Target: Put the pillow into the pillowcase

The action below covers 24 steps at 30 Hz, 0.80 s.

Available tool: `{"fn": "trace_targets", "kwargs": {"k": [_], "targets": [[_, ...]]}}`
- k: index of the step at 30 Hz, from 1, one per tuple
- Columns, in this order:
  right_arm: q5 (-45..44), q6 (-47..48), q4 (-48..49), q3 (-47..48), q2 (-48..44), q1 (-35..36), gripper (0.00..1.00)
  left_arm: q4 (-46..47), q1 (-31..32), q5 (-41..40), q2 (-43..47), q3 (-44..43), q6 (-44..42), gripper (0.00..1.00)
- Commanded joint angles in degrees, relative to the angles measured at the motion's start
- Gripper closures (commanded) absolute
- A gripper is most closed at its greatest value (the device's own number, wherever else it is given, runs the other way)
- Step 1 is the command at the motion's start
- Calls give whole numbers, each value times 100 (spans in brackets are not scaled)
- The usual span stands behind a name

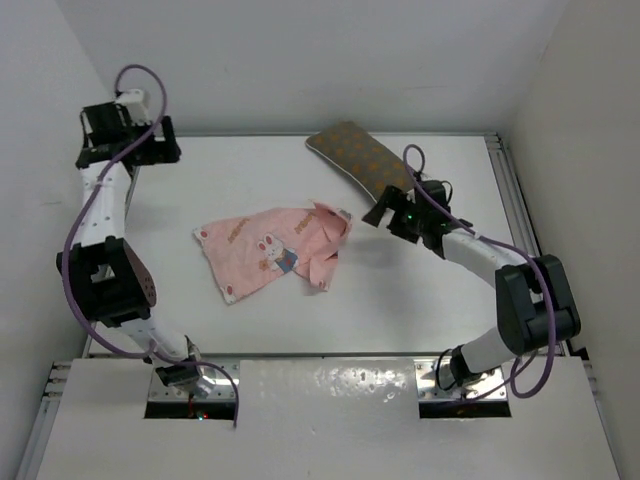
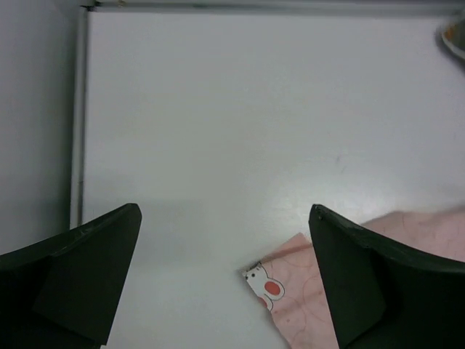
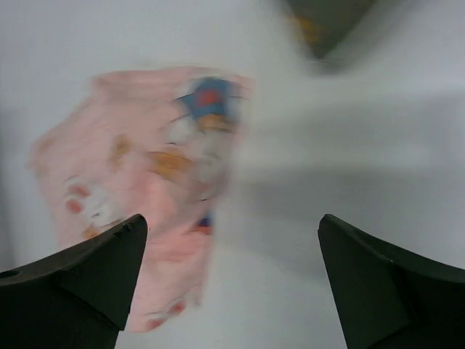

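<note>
The pink pillowcase (image 1: 272, 250) lies crumpled in the middle of the table, its right end folded over. The olive-brown pillow (image 1: 358, 160) lies flat at the back, right of centre, apart from the case. My right gripper (image 1: 386, 218) hovers open just right of the case's folded end and in front of the pillow. In the blurred right wrist view the pillowcase (image 3: 138, 167) sits left of the open gripper (image 3: 232, 222), with a pillow corner (image 3: 327, 22) at the top. My left gripper (image 1: 165, 145) stands open at the back left; its gripper (image 2: 224, 214) frames a pillowcase corner (image 2: 301, 294).
White walls enclose the table on the left, back and right. A metal rail (image 1: 505, 180) runs along the table's right edge, and another rail (image 2: 78, 116) runs along the left edge. A sliver of the pillow (image 2: 456, 33) shows at the left wrist view's top right.
</note>
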<state>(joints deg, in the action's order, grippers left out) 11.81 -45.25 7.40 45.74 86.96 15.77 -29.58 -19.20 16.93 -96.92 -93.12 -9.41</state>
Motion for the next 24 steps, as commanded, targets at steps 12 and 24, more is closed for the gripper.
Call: {"fn": "trace_targets", "kwargs": {"k": [12,24], "targets": [[-1032,1835,-1677,900,-348,425,16,-2175,2973,452,666,2543,-4033,66],[-1847,1247,-1962,1438,1464,1490,2,128,4143,-2923,965,4749,-3322,20]]}}
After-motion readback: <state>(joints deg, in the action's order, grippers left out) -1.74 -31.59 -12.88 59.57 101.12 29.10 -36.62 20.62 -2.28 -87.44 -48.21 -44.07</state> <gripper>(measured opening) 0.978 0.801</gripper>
